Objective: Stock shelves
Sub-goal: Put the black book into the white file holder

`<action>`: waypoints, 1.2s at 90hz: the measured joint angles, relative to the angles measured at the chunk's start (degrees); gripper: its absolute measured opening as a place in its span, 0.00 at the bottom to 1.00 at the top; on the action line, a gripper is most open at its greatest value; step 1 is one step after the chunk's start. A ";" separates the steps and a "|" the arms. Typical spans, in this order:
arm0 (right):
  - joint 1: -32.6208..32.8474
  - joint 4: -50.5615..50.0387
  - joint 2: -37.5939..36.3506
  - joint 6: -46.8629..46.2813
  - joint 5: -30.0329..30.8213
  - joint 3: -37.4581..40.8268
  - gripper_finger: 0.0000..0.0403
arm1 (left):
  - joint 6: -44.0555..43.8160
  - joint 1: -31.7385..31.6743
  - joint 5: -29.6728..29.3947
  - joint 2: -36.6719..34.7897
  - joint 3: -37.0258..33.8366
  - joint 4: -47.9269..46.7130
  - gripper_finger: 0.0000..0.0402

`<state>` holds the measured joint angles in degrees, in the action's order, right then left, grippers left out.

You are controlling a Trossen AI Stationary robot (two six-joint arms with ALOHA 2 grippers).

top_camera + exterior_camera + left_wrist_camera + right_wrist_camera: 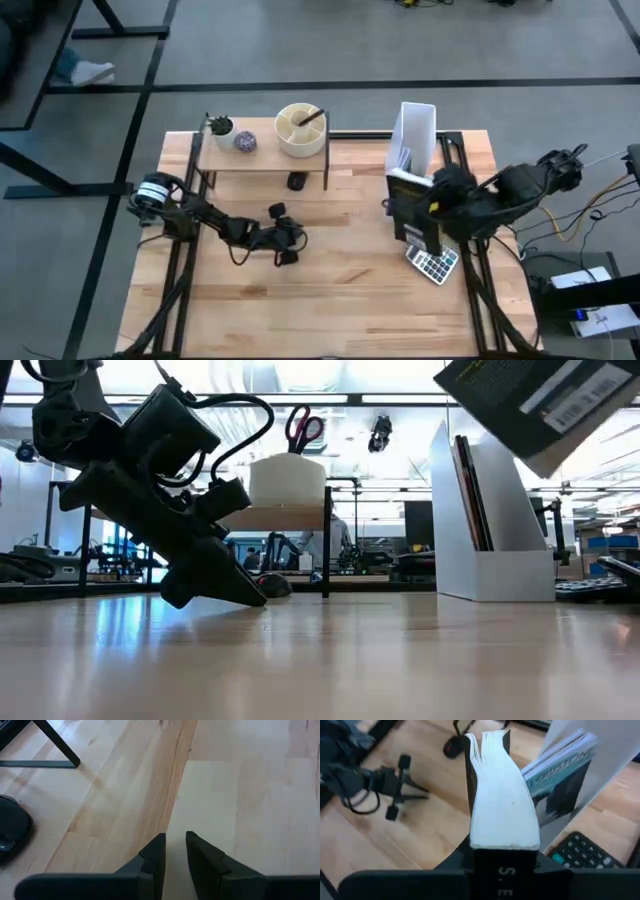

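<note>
**Book held aloft beside the file holder, shelf not yet reached**

A dark book (502, 795) is clamped between the fingers of the right gripper (502, 855), spine toward the wrist and page edges outward, so that it can be carried flat-sided. It is held clear above the table, just in front of the white file holder (418, 130), in which other books are stood upright. A calculator (434, 265) lies on the table near the holder, below the gripper.

The shelf (262, 158) stands well to the left of the file holder, its top board carrying a small plant, a ball and a white bowl. The left gripper (174, 855) is parked low over bare table in front of the shelf, fingers nearly together and empty, presumably waiting.
</note>
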<state>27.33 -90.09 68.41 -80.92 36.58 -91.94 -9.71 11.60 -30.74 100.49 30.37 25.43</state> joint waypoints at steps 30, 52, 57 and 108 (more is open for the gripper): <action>-3.07 0.03 -6.00 4.95 6.35 1.60 0.08 | -0.03 0.00 -0.09 0.00 -0.04 0.60 0.16; -7.61 0.13 -6.42 3.50 13.12 5.61 0.08 | -0.04 0.02 -0.11 0.00 -0.04 0.80 0.16; -8.78 0.11 -6.07 3.43 13.99 6.43 0.08 | -0.05 0.02 -0.11 0.00 -0.06 0.90 0.16; -12.57 0.21 7.06 -12.87 28.89 15.18 0.09 | -0.03 0.04 -0.13 0.00 -0.11 1.49 0.16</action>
<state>14.76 -89.88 75.47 -93.79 65.48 -76.76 -9.74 11.64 -30.87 100.49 30.26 26.92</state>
